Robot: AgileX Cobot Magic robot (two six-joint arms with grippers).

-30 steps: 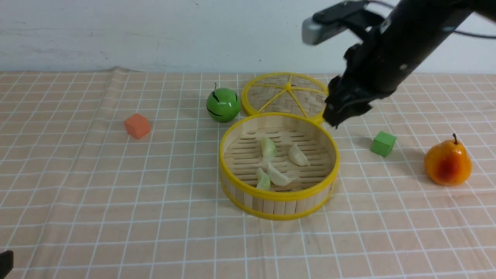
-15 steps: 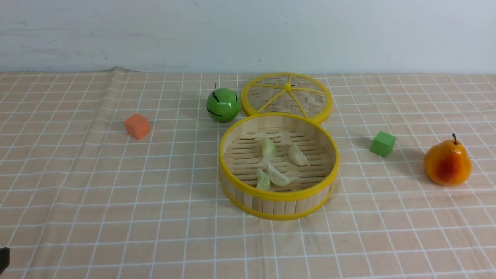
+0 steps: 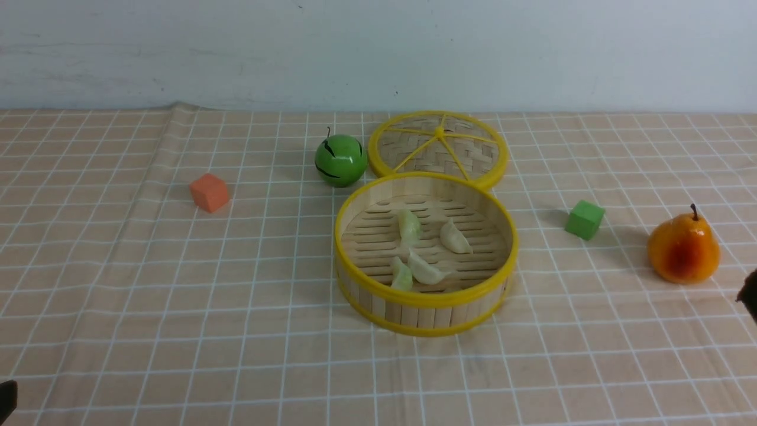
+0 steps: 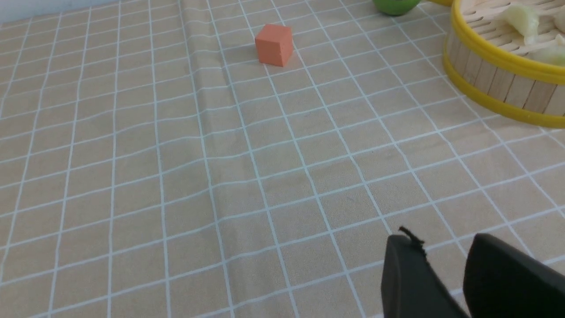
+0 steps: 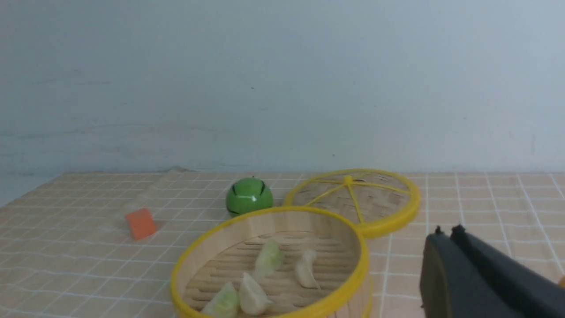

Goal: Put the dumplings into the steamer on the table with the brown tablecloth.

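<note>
i get bright, even light from overhead, with no glare. soft short shadows fall left of the green cube (image 3: 584,219) and pear (image 3: 683,249). the right wrist view looks slightly hazy; its near fingers (image 5: 468,274) blur.

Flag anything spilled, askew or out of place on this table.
Nothing spilled: all four dumplings lie inside the steamer. The lid lies flat behind it, touching its rim. The only oddity is a raised wrinkle in the tablecloth left of the orange cube.
</note>
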